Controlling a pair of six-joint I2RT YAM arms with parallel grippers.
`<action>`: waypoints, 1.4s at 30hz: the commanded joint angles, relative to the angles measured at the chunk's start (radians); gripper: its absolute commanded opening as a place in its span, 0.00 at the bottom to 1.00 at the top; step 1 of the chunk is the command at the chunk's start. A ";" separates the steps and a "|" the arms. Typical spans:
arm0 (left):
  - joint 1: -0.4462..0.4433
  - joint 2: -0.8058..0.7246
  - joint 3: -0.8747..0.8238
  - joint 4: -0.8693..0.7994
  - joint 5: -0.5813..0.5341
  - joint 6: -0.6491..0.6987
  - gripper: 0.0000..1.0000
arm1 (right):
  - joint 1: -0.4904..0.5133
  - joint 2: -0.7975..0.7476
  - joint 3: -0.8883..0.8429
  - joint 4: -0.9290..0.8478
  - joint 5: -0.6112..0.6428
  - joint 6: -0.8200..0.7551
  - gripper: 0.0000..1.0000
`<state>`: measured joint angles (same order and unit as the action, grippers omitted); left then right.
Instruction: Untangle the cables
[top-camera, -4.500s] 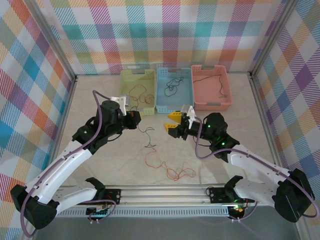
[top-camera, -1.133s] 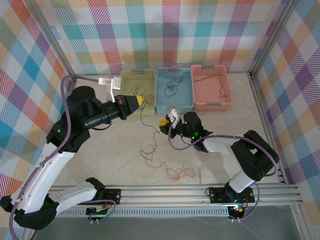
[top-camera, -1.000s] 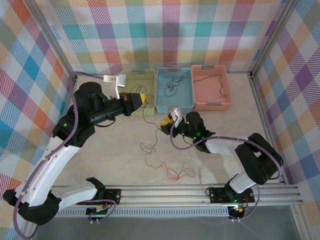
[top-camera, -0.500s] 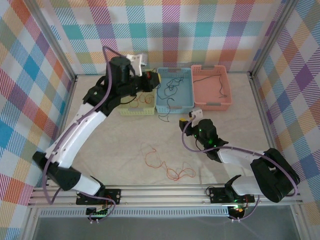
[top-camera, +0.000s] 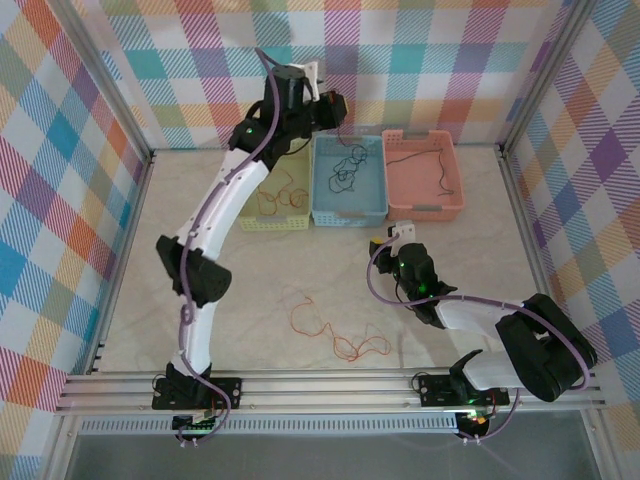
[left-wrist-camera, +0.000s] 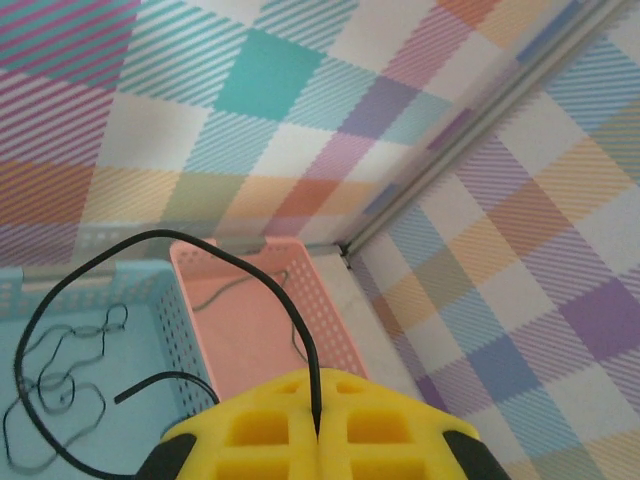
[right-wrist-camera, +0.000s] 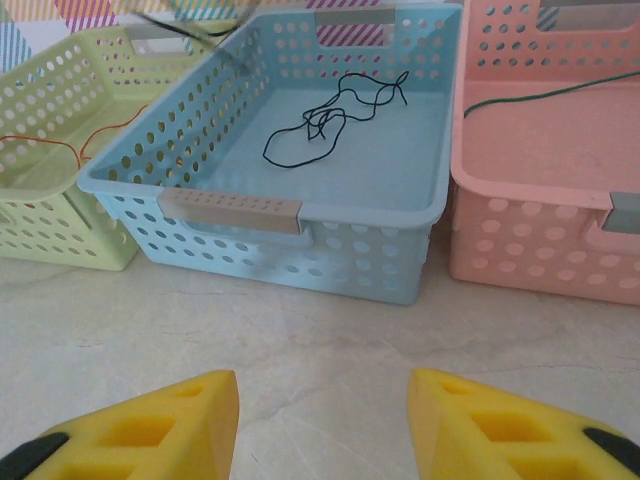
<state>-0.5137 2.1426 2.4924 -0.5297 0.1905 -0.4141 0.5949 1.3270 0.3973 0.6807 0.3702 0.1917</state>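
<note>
Swung up since before, black cable (left-wrist-camera: 150, 233) is pinched by left tool (left-wrist-camera: 317, 432) above blue basket (right-wrist-camera: 330, 272); right tool (right-wrist-camera: 322, 420) is spread, fingertips cropped.

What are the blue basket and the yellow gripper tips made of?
Blue basket: looks like moulded plastic, smooth and slightly shiny, with neat rows of round holes in its walls. Yellow fingertips: probably matte plastic, perhaps printed; they are blocky with square hollows.

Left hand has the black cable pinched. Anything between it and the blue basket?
Nothing visible. The left hand holds the black cable above the open-topped blue basket, and the cable's loose end appears to hang down into it. The right hand sits open, low over the table in front.
</note>
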 joint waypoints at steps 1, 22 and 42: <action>0.019 0.107 0.119 -0.026 0.001 0.021 0.00 | -0.007 0.003 0.006 0.033 -0.009 0.021 0.48; 0.043 0.423 0.214 -0.098 0.066 -0.025 0.42 | -0.009 0.032 0.033 0.007 -0.060 0.020 0.48; -0.061 -0.261 -0.464 -0.081 -0.016 0.019 0.58 | -0.009 0.032 0.032 0.014 -0.084 0.010 0.48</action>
<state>-0.5507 2.0121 2.1777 -0.6861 0.1967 -0.4057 0.5892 1.3544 0.4080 0.6762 0.3050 0.2020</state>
